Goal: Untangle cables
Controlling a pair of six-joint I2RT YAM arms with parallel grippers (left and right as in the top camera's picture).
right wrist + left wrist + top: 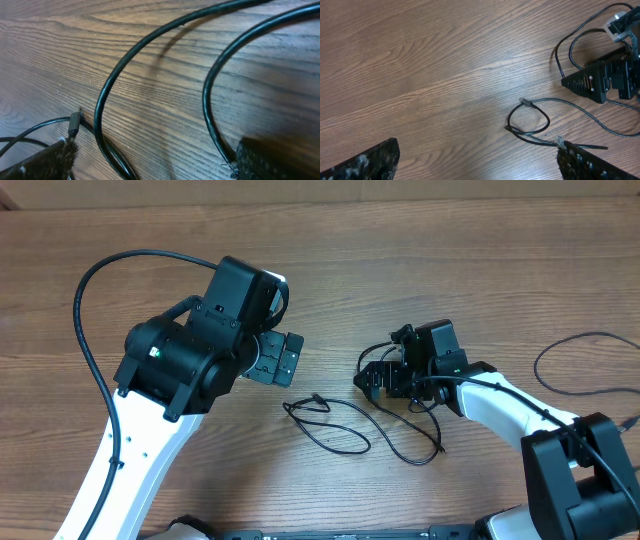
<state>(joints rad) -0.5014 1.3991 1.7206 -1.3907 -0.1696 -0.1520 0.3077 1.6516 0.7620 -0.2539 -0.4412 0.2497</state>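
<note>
The cables (330,425) are thin black cords lying in loose overlapping loops on the wood table between my two grippers. In the left wrist view one small loop (530,122) ends in a small plug (525,102). My left gripper (287,358) is open and empty, above and to the left of the loops; its fingertips (480,165) frame bare wood. My right gripper (375,380) is open and low over the right part of the cables. In the right wrist view two cord arcs (107,95) run between its fingers (150,162), with a plug (75,122) by the left finger.
A thin black cord (580,365) loops on the table at the far right. A thick black wire (90,310) arcs off the left arm. The right arm's white link (500,405) lies across the right side of the table.
</note>
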